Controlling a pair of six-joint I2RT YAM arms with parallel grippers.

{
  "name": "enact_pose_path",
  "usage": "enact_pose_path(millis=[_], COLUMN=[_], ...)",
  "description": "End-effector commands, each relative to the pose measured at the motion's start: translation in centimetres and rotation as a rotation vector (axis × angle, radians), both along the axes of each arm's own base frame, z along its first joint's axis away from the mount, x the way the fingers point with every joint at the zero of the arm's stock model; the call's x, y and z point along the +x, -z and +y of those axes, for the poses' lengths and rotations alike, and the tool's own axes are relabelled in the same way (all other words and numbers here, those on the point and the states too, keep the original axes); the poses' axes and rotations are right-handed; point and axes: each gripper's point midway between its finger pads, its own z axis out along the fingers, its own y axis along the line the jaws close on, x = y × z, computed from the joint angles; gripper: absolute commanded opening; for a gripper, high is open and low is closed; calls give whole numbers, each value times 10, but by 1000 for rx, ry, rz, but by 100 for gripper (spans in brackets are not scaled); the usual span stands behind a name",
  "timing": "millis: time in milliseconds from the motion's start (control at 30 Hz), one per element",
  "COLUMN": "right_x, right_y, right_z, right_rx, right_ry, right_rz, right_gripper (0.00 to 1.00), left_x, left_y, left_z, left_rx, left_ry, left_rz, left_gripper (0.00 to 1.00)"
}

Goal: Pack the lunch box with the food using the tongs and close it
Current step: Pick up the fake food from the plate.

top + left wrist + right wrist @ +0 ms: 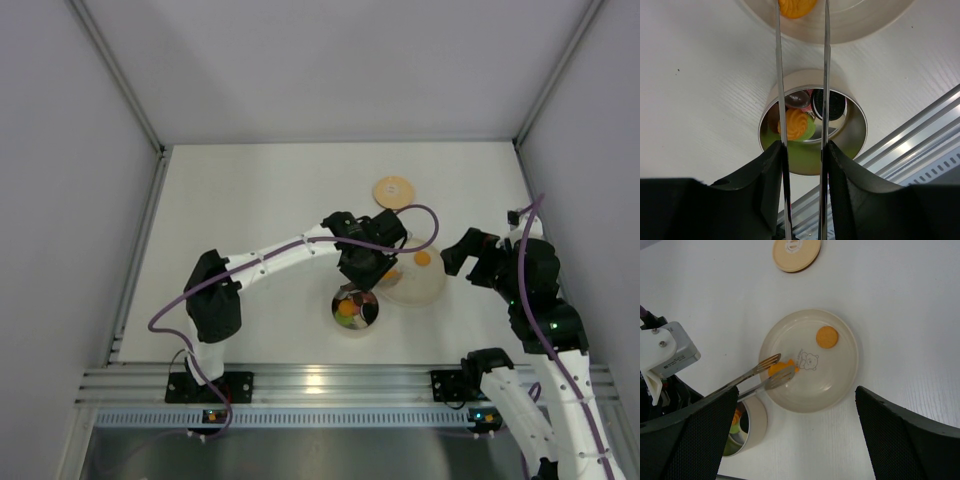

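My left gripper [805,145] is shut on the tongs [781,100], its black fingers pressing both thin arms. The tongs' flat tips [767,372] sit on either side of an orange piece of food [777,369] on the cream plate [850,370]. A round orange piece [827,337] lies further back on the plate. The steel lunch box [855,120] stands open just below the tongs, holding an orange cookie [796,123], a black round piece [830,105] and something green. Its tan wooden lid [393,191] lies behind the plate. My right gripper [796,390] hangs open and empty, right of the plate.
The lunch box [355,310] stands close to the table's near edge, by the aluminium rail [330,380]. The left arm [270,262] reaches across from the left. White walls enclose the table on three sides.
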Motion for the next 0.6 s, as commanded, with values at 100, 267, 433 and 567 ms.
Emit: enact_pose_path(millis=[100, 267, 433, 567], right_x=[-1, -1, 0, 0], right_y=[-15, -16, -15, -16], right_z=[-4, -4, -4, -4], right_rx=[0, -2, -1, -1], right_ry=[19, 19, 20, 20], right_rz=[-30, -32, -28, -31], right_gripper=[99, 99, 99, 99], left_x=[10, 13, 15, 17], left_y=[-34, -48, -64, -77], left_z=[-14, -16, -16, -14], left_rx=[-112, -138, -167, -187], left_ry=[16, 12, 7, 3], left_rz=[-73, -97, -125, -152], left_gripper=[38, 38, 38, 38])
